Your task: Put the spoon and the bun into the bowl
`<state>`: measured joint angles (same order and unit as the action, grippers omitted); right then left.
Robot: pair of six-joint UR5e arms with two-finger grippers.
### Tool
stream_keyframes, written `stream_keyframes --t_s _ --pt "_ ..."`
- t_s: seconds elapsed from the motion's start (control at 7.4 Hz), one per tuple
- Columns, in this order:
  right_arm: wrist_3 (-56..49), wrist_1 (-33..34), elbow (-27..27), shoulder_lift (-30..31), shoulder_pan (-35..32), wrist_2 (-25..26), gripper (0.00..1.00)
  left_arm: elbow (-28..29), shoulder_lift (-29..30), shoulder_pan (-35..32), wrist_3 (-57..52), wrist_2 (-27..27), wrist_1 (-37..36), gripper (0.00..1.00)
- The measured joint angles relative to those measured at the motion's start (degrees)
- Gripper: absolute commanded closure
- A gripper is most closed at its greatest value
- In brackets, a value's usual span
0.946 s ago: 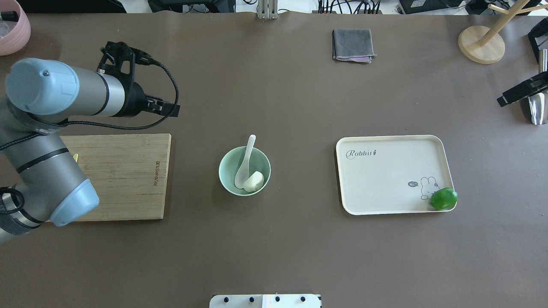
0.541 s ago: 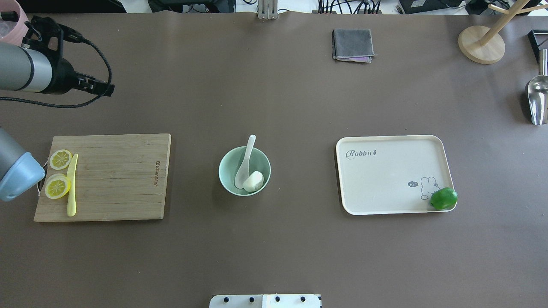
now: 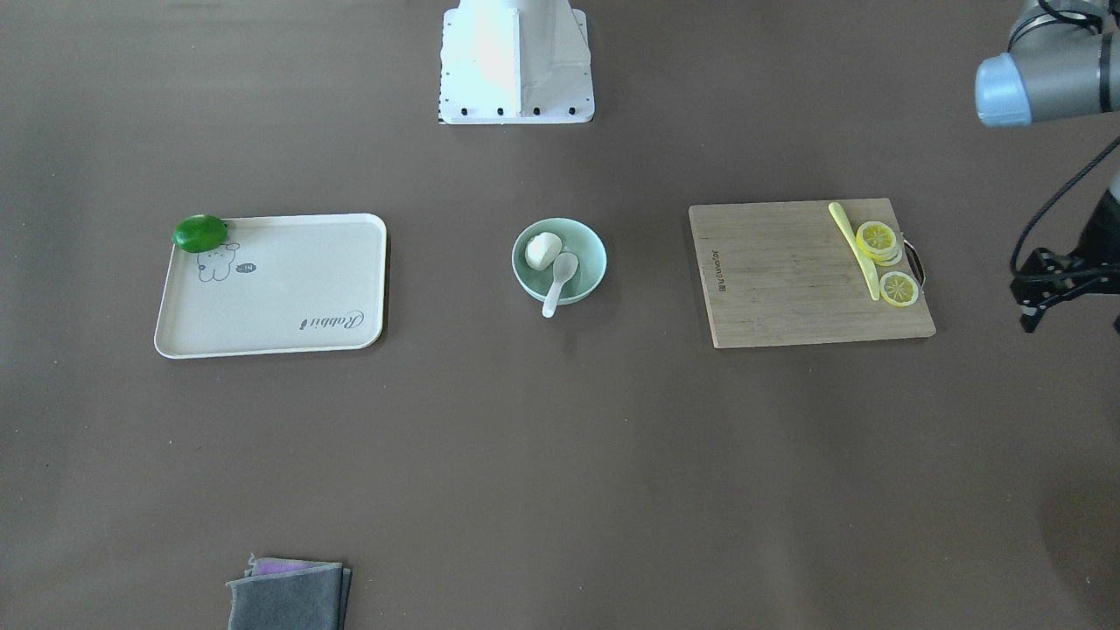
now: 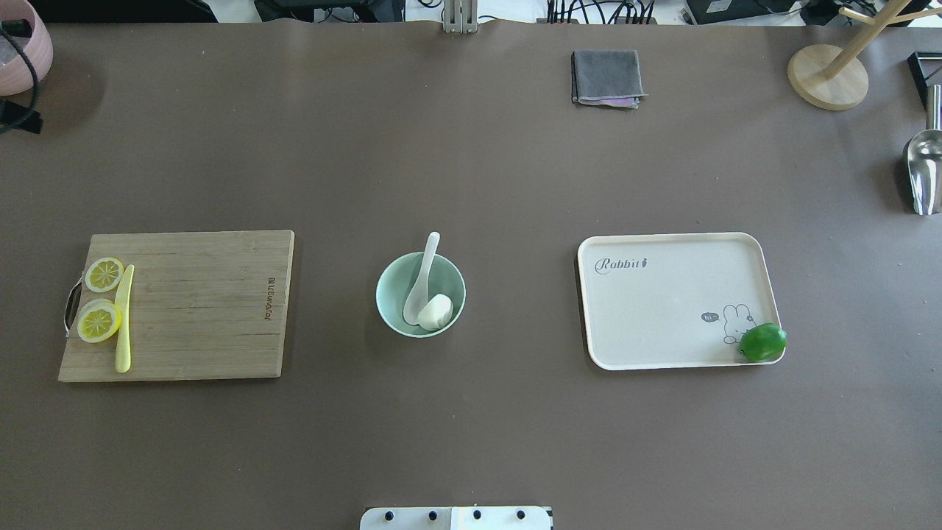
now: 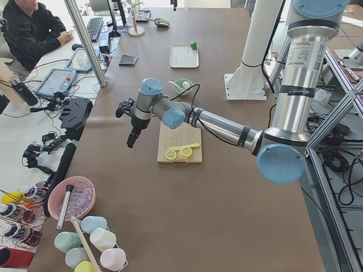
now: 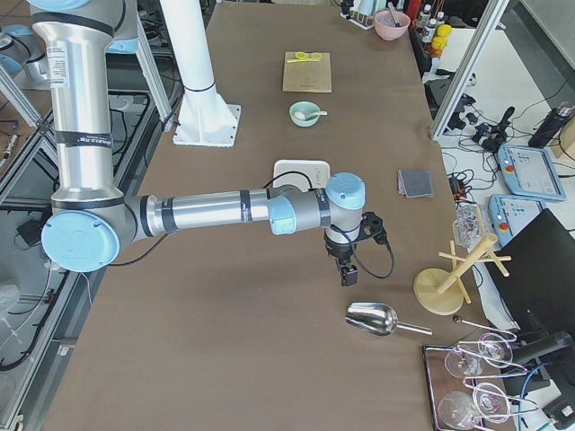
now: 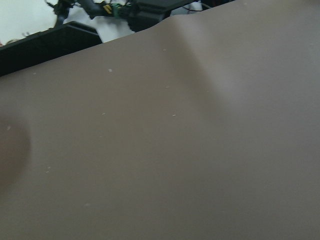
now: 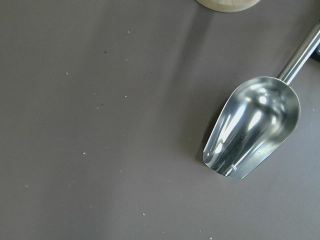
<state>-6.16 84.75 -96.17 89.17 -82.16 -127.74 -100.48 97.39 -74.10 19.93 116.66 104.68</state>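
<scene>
The pale mint-green bowl point(image 4: 388, 309) stands mid-table and also shows in the front-facing view point(image 3: 591, 254). The white spoon point(image 4: 421, 280) lies in it, scoop down, with its handle over the far rim. The white bun point(image 4: 437, 312) rests in the bowl beside the scoop. My left gripper point(image 5: 131, 140) hangs over bare table well left of the cutting board; I cannot tell whether it is open or shut. My right gripper point(image 6: 346, 277) is far right, over the metal scoop point(image 8: 252, 127); I cannot tell its state. Neither wrist view shows any fingers.
A wooden cutting board point(image 4: 206, 309) at the left carries lemon slices point(image 4: 99, 322) and a yellow-green knife point(image 4: 124, 316). A cream tray point(image 4: 662, 309) at the right has a green lime point(image 4: 763, 342) at its corner. A grey cloth point(image 4: 606, 76), a wooden stand point(image 4: 827, 76) and a pink bowl point(image 4: 22, 51) stand at the back.
My left arm has swung away to the left and out of the overhead view, uncovering the cutting board. My right arm has left the right edge. Bowl, spoon and bun have not moved.
</scene>
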Motion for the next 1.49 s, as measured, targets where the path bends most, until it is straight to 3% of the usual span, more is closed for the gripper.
stream_keyframes --t_s 0.27,0.54,0.95,1.49 --pt "0.06 2.1 0.64 0.32 -1.53 -4.59 0.0 0.17 -3.92 -10.58 -6.4 10.33 -5.21 0.02" --pt "0.09 4.7 0.82 0.84 -3.03 -8.78 0.0 0.2 -8.33 -13.79 -7.24 15.87 -6.28 0.02" --pt "0.17 5.31 0.74 1.22 -3.69 -9.49 0.0 0.78 -12.03 -15.26 -7.35 16.95 -6.09 0.02" --pt "0.18 5.28 0.28 2.02 -4.71 -9.29 0.0 0.81 -12.78 -15.82 -7.2 17.02 -6.19 0.02"
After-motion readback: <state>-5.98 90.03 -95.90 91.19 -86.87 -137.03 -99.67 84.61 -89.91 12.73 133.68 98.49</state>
